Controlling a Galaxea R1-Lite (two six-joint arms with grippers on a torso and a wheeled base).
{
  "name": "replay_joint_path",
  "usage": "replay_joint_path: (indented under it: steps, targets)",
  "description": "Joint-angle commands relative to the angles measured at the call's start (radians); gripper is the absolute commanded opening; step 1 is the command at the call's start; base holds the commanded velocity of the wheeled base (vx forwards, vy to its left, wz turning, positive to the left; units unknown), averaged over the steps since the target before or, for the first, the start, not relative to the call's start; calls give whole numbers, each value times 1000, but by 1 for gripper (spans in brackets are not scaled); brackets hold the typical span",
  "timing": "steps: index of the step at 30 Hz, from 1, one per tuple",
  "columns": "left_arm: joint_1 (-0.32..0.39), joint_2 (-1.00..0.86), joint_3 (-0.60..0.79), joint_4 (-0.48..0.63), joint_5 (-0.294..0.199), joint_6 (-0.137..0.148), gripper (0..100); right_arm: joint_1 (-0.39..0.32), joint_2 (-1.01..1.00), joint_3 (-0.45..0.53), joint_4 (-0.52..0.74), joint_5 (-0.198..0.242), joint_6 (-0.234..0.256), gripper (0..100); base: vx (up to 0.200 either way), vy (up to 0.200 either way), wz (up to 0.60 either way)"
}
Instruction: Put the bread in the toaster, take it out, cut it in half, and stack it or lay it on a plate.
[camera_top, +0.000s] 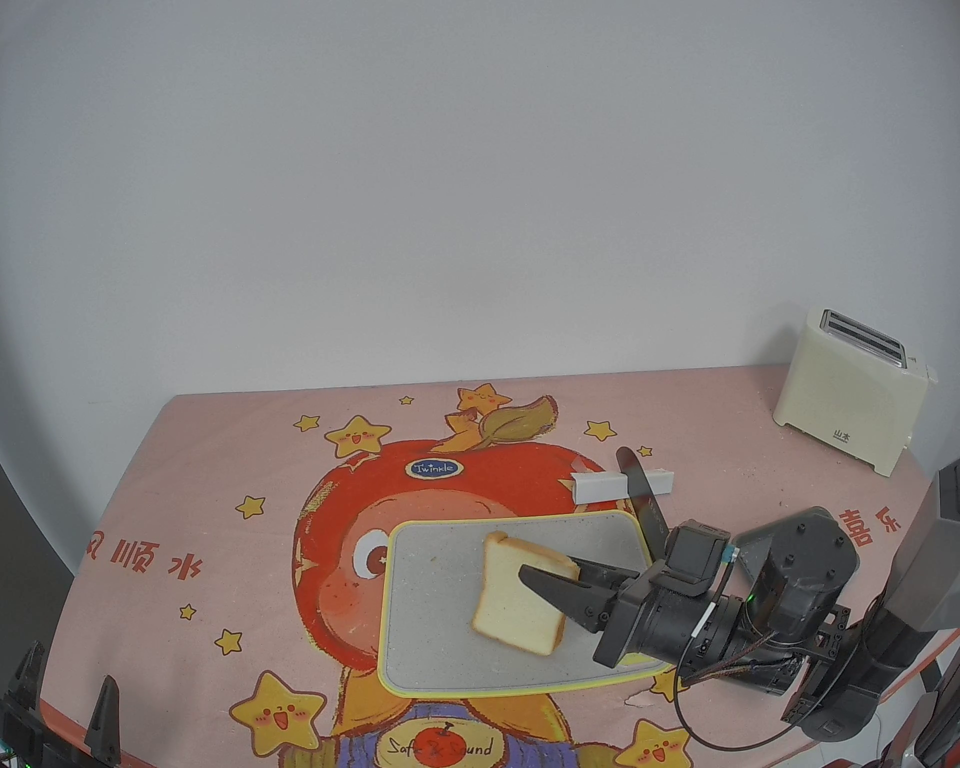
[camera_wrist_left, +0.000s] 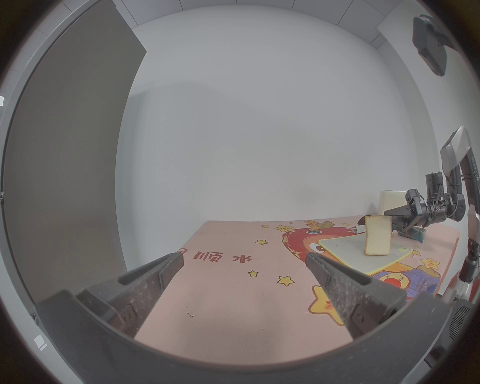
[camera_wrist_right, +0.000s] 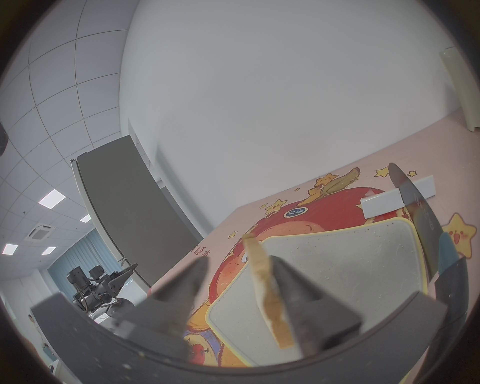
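Observation:
A slice of bread (camera_top: 515, 610) stands on edge on the grey cutting board (camera_top: 430, 620), also seen as bread (camera_wrist_left: 377, 235) and bread (camera_wrist_right: 265, 285). My right gripper (camera_wrist_right: 237, 262) is open around it: the slice leans against one finger and the other finger stands apart from it. From the head view the right gripper (camera_top: 548, 575) comes in from the board's right side. The cream toaster (camera_top: 850, 390) sits at the table's far right corner. My left gripper (camera_wrist_left: 244, 257) is open and holds nothing, low at the table's front left corner (camera_top: 68, 670).
A black-bladed knife (camera_top: 640, 500) rests across a white holder (camera_top: 620, 485) just behind the board's far right corner, close to my right wrist. The pink printed table (camera_top: 200, 470) has free room left of the board. A white wall stands behind the table.

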Motion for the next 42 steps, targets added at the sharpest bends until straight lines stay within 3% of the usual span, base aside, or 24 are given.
replay_joint_path:
  steps: [1, 8, 12, 14, 15, 17, 29, 32, 42]
  targets:
    - [0, -7, 18, 0, 1, 0, 100, 24, -10, 1, -6, 0, 0, 100, 0, 0, 0]
    - [0, -7, 18, 0, 1, 0, 100, 29, -19, 0, -6, -7, -21, 100, 0, 0, 0]
    - [0, -7, 18, 0, 1, 0, 100, 24, -19, 0, -6, -37, -92, 100, 0, 0, 0]
    - [0, -7, 18, 0, 1, 0, 100, 21, -16, 1, -6, -66, -162, 100, 0, 0, 0]
    - [0, -7, 18, 0, 1, 0, 100, 21, -16, 1, -6, -66, -162, 100, 0, 0, 0]
    - [0, -7, 18, 0, 1, 0, 100, 18, -16, 9, -6, -74, -210, 100, 0, 0, 0]
    - [0, -7, 18, 0, 1, 0, 100, 12, -16, 63, -4, -74, -259, 100, 0, 0, 0]
    - [0, -7, 18, 0, 1, 0, 100, 32, -14, 115, -4, -71, -304, 100, 0, 0, 0]
    - [0, -7, 18, 0, 1, 0, 100, 27, -41, 35, -7, -73, -302, 100, 0, 0, 0]
